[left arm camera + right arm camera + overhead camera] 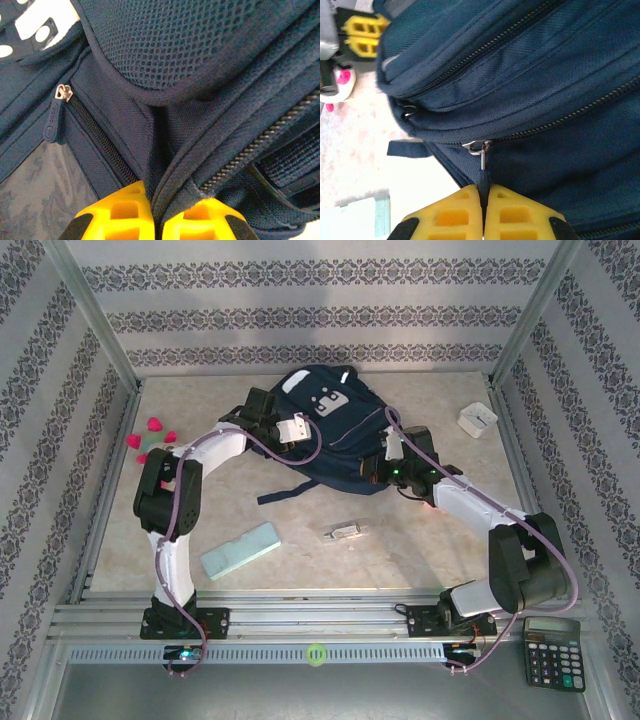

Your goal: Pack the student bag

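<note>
Your bag (340, 440) lies on the table (400, 560), toward its far side. Your right gripper (483, 212) is clamped on a zipper pull (482, 175), likely to draw a compartment open. Your left gripper (156, 215) pinches a seam (159, 150), seemingly to brace the bag against that pull.

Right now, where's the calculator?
In the top view, the calculator lies at the near right corner, outside the metal frame, just right of the right arm's base.
</note>
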Available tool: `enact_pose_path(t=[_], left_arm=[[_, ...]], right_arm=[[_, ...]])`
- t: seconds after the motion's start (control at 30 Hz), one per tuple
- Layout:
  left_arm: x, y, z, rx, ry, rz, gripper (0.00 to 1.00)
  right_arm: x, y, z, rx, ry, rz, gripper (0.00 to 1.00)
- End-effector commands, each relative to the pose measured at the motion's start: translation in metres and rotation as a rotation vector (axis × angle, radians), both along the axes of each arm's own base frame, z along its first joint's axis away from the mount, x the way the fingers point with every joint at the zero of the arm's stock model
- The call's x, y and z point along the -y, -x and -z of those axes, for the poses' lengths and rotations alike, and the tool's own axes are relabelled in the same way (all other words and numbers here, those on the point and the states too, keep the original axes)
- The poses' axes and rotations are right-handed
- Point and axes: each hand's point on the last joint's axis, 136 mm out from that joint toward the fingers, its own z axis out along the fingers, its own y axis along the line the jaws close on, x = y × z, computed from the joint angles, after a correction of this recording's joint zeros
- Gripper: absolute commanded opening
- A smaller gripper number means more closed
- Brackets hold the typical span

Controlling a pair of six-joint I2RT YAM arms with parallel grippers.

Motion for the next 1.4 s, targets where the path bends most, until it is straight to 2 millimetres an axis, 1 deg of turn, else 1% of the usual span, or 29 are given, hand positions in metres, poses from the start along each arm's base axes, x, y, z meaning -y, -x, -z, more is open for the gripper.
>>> enact_pose_path(t=[0.0,0.07,0.17,0.27,0.37,0.53,0.63,0.7,0.77,0.83,0.87,0.9,0.93,0.97,1.0,1.07,1.13,1.17,1.23,1.27,1.37], left_arm=[[-0.004,0.021,-0.033,-0.075,0.096,-0.232,0.0],[-0.007,0.026,-0.042,-0.081,0.114,-0.321,0.0],[0.001,0.03,-0.053,-0.091,0.187,-0.436,0.0],[0.021,0.035,-0.064,-0.098,0.252,-0.497,0.0],[0.042,0.039,-0.071,-0.094,0.261,-0.521,0.0],[0.081,0.049,-0.083,-0.134,0.369,-0.5,0.0],[0.098,0.054,-0.087,-0.159,0.428,-0.494,0.0],[0.107,0.059,-0.089,-0.18,0.464,-0.484,0.0],[0.109,0.063,-0.087,-0.183,0.486,-0.484,0.0],[0.102,0.064,-0.082,-0.165,0.481,-0.504,0.0],[0.096,0.065,-0.076,-0.153,0.462,-0.511,0.08],[0.091,0.066,-0.073,-0.142,0.445,-0.511,0.18],[0.084,0.067,-0.069,-0.128,0.417,-0.506,0.35],[0.076,0.069,-0.066,-0.12,0.393,-0.492,0.47],[0.069,0.072,-0.062,-0.122,0.375,-0.477,0.56],[0.045,0.074,-0.059,-0.112,0.35,-0.465,0.69],[0.016,0.073,-0.055,-0.093,0.323,-0.47,0.81],[-0.001,0.069,-0.054,-0.083,0.315,-0.511,0.87],[-0.023,0.065,-0.055,-0.105,0.331,-0.58,0.9],[-0.035,0.061,-0.056,-0.107,0.344,-0.632,0.91],[-0.059,0.054,-0.054,-0.117,0.4,-0.803,0.9]], right_arm=[[0.001,-0.013,-0.01,0.036,0.001,-0.013,0.0],[0.0,-0.018,-0.014,0.04,0.001,-0.024,0.0],[-0.007,-0.02,-0.024,0.055,-0.018,-0.047,0.0],[-0.023,-0.016,-0.034,0.075,-0.03,-0.08,0.0],[-0.044,-0.006,-0.044,0.094,-0.041,-0.113,0.0],[-0.081,0.006,-0.062,0.128,-0.091,-0.149,0.0],[-0.097,0.006,-0.061,0.122,-0.128,-0.145,0.0],[-0.104,0.001,-0.057,0.107,-0.154,-0.125,0.0],[-0.11,-0.004,-0.055,0.096,-0.197,-0.119,0.0],[-0.111,-0.006,-0.054,0.092,-0.209,-0.109,0.0],[-0.109,-0.006,-0.052,0.091,-0.206,-0.104,0.0],[-0.107,-0.007,-0.052,0.091,-0.204,-0.096,0.0],[-0.104,-0.006,-0.05,0.085,-0.203,-0.09,0.0],[-0.1,-0.006,-0.046,0.077,-0.201,-0.082,0.0],[-0.096,-0.006,-0.043,0.068,-0.197,-0.077,0.0],[-0.09,-0.003,-0.035,0.051,-0.186,-0.072,0.0],[-0.087,-0.002,-0.03,0.042,-0.18,-0.071,0.0],[-0.085,-0.002,-0.027,0.037,-0.178,-0.069,0.0],[-0.084,-0.002,-0.024,0.031,-0.174,-0.072,0.0],[-0.084,-0.003,-0.024,0.03,-0.173,-0.072,0.0],[-0.086,-0.004,-0.021,0.024,-0.171,-0.075,0.0]])
